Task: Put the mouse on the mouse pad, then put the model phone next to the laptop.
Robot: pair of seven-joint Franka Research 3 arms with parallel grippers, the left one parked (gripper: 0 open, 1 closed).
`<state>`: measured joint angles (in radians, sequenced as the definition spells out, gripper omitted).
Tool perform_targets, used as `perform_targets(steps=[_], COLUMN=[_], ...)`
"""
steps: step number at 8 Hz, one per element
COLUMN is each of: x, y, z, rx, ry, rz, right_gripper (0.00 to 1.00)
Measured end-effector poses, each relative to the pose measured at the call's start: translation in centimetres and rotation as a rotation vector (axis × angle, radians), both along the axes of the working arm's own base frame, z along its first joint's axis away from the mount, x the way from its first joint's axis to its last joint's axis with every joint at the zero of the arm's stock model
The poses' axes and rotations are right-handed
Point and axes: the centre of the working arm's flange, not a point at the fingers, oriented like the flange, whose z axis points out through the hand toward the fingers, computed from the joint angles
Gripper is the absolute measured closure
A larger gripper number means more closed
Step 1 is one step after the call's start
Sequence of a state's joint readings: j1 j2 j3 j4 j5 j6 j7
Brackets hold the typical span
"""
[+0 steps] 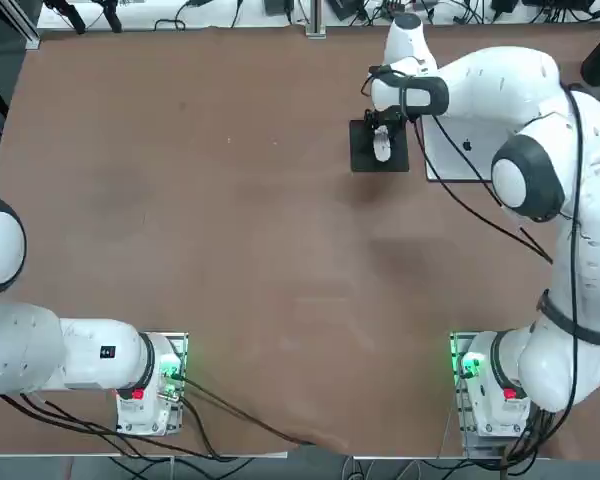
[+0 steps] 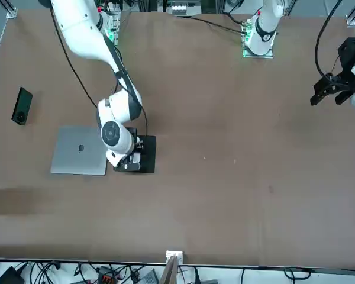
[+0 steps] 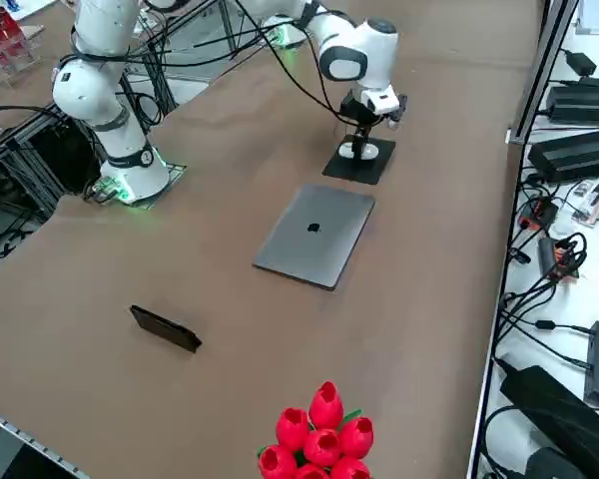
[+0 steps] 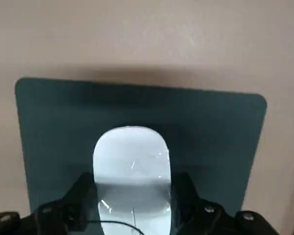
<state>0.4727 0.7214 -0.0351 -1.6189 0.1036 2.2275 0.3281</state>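
Right wrist view shows me the right gripper (image 4: 133, 191) gripping the mouse (image 4: 132, 156) by both sides, over the black pad (image 4: 59, 127). From the front, I see the laptop (image 2: 77, 154) left of centre and the phone (image 2: 22, 106) apart from it, at upper left.

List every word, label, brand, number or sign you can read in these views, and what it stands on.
No words or numbers can be read.
Apple logo, a sign without letters: in the middle of the lid of the laptop.
Dark square mark, its content too small to read: on the white arm at the left in the top view.
Small marks on the devices along the table's far edge: too small to read.
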Motion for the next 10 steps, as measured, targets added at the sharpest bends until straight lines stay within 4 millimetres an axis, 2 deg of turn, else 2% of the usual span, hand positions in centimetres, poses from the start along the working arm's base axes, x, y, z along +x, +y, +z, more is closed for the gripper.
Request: perform_targets(steps=[3,4,5,7,8,9,10], x=[0.9,1.0,1.1,1.3,1.7,2.3,3.0], y=[0.4,0.4,0.5,0.5,0.3,-0.8,-3.1], z=[0.4,0.5,0.6,1.1,2.4,5.2,9.5], rx=[0.008,0.009,0.01,0.013,0.011,0.006,0.003], ry=[-0.018,-0.02,-0.022,-0.027,-0.019,-0.001,0.021], rz=[0.0,0.0,0.0,-0.001,-0.004,-0.02,-0.051], right_gripper=[0.19,0.06,0.0,0.0,0.0,0.0,0.0])
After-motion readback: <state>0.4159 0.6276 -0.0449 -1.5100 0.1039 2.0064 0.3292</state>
